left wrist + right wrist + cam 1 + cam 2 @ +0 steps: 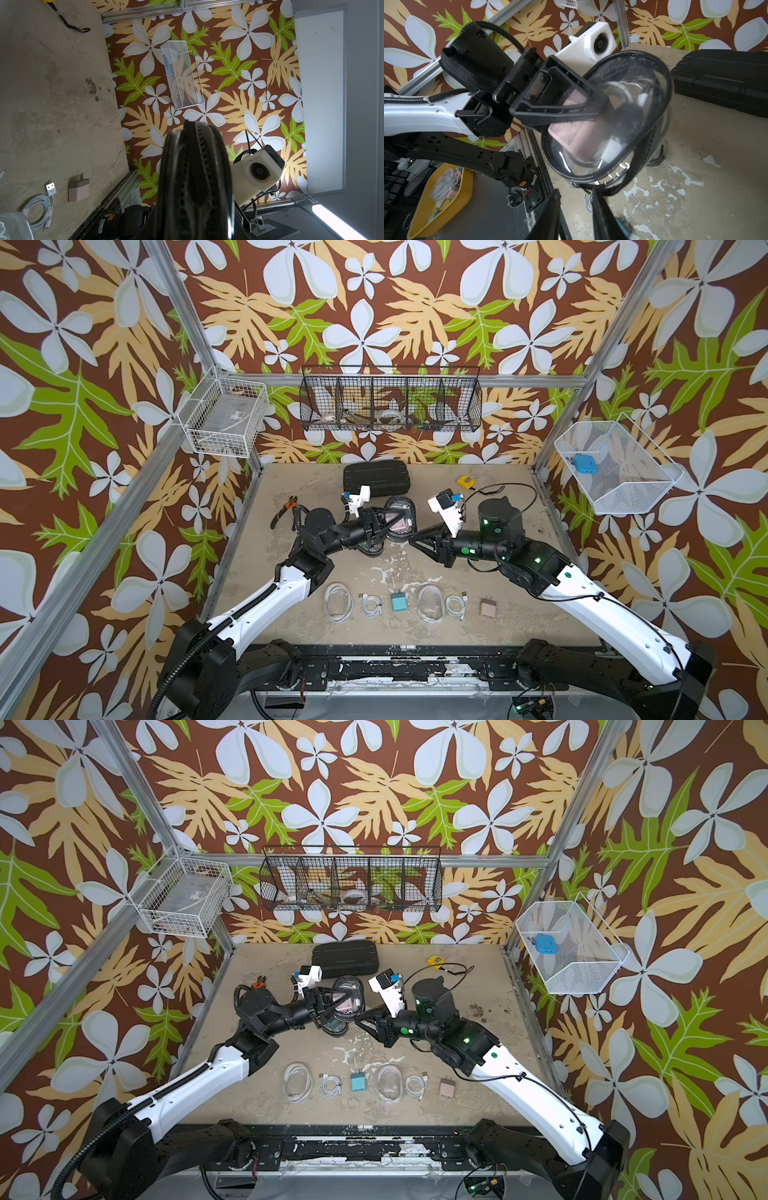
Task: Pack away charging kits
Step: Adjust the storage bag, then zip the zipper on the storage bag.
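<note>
While aloft, black-rimmed oval case (645, 87) in left gripper's (398, 526) clasp; right gripper (576, 191) slightly agape.

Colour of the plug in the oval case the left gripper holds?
Dusty pink. Plug, inside the oval case, clearest in the right wrist view.

Large case (376, 477) at back, small case (405, 506) before it, cables (370, 605) and plugs (399, 602) in front row.

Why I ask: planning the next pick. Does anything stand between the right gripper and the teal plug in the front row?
Nothing visible does. In both top views only bare table lies between the right gripper and the teal plug; the black-rimmed oval case held by the left gripper is farther back, off that path.
</note>
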`<state>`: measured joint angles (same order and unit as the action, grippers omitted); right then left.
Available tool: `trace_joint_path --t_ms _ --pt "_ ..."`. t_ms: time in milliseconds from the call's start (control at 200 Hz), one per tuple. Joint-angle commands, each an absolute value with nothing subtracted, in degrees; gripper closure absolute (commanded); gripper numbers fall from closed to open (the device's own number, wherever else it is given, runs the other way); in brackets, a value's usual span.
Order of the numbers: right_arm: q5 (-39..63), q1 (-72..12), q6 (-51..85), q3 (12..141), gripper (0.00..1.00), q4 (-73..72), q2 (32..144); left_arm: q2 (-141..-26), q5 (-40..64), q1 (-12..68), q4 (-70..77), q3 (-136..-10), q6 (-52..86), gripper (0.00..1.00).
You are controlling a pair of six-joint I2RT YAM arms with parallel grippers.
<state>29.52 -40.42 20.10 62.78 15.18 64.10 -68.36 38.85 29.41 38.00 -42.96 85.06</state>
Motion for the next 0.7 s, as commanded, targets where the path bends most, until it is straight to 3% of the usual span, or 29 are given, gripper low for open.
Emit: trace_joint_path --t_ms 0,551,696 --pt "28.08 -40.41 16.80 63.04 0.71 15.32 64.69 -68.20 38.81 29.36 41.22 -42.76 86.85 0.81" --pt "30.82 -40.36 17.18 63.59 0.71 12.21 67.99 -68.55 39.16 29.36 41.55 -42.63 87.45 0.80" --pt "29.26 -41.40 15.95 64.95 0.87 14.34 68.99 -68.73 38.84 29.36 41.57 -42.67 87.76 0.80"
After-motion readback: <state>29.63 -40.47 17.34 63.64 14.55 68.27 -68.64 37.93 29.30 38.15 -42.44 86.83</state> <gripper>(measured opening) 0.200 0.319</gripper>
